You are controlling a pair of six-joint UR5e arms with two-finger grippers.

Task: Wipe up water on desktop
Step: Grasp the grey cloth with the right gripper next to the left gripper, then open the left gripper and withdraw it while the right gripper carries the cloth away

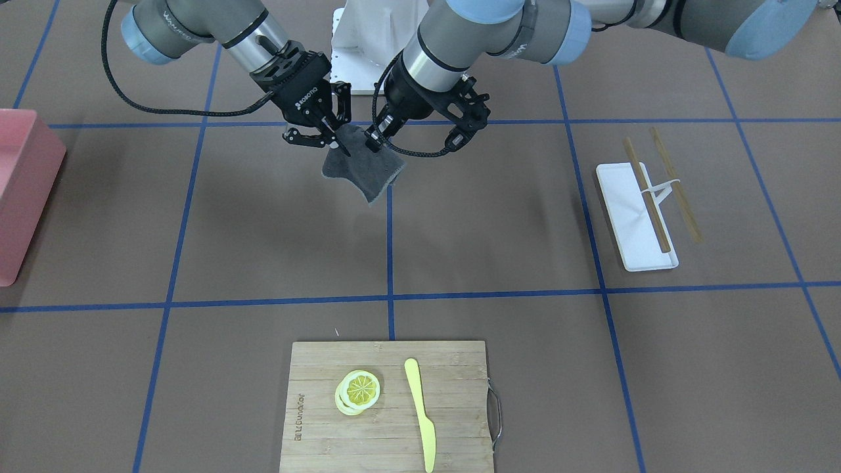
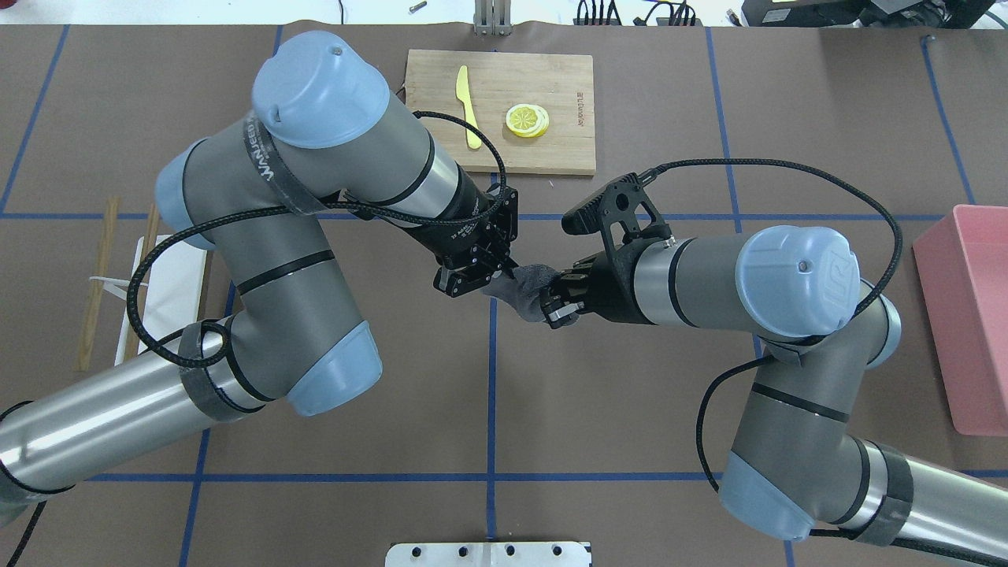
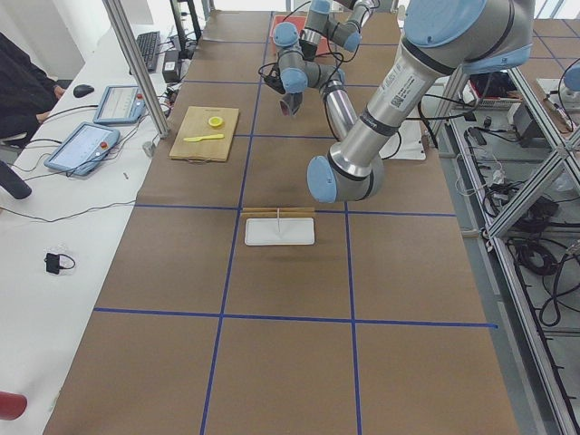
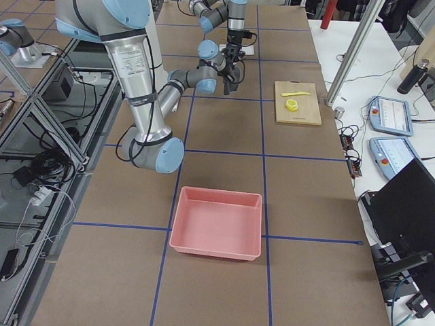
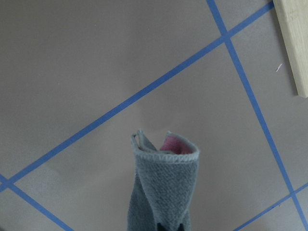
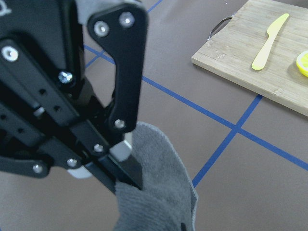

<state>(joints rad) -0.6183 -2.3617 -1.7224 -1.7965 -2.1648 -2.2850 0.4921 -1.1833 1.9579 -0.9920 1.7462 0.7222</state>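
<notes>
Both claws are pinching the grey cloth (image 1: pixel 364 169) above the bench (image 1: pixel 499 217): left claw (image 1: pixel 373 141) on one edge, right claw (image 1: pixel 340 146) on the other.

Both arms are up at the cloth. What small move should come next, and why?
Probably open the left gripper, leaving the gray cloth to the right one. It hangs above the surface, pinched by the left gripper, with the right gripper at its other edge, also closed. No water shows clearly in any view.
</notes>
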